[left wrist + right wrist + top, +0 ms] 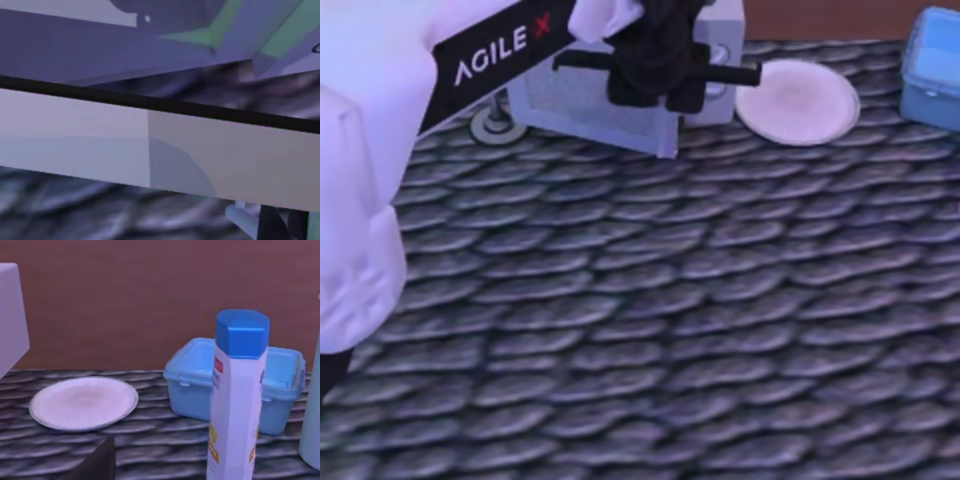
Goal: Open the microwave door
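Left gripper parked right over the front of the microwave, at the far edge of the desk toward the top view's left-middle. Can't tell whether the jaws are spread or pinching anything (black wrist hardware covers them from above, and the left wrist view is just flat pale panels and a dark edge up close). Left arm's white link with the AGILE X lettering running diagonally in from the left side.

Microwave door swung partway out from the box, grey mesh window facing the near side, free edge ending near the middle of the far desk edge. Silver knob just visible on the front panel beside the gripper.

White plate lying flat just right of the microwave. Light blue box further right, at the desk's corner. Small round-based thing left of the door.

Right gripper visible only as a dark finger at the bottom left of its wrist view; right wrist view showing a tall white bottle with a blue cap, upright, close in front of the blue box.
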### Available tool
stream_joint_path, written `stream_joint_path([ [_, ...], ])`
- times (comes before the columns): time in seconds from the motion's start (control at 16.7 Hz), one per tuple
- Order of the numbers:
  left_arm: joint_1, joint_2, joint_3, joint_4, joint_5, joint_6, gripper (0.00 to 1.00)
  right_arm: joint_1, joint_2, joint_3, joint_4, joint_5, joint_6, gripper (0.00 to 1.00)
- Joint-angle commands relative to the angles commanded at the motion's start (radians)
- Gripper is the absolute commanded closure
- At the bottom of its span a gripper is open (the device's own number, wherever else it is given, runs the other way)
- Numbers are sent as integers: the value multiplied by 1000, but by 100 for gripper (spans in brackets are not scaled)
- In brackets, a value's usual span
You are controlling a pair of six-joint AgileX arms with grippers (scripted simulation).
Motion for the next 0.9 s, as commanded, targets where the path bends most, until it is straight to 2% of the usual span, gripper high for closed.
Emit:
stream_joint_path([
  [0.9, -2, -21, -44, 20, 12, 24, 100, 0, 0, 0, 0, 0, 0, 0],
])
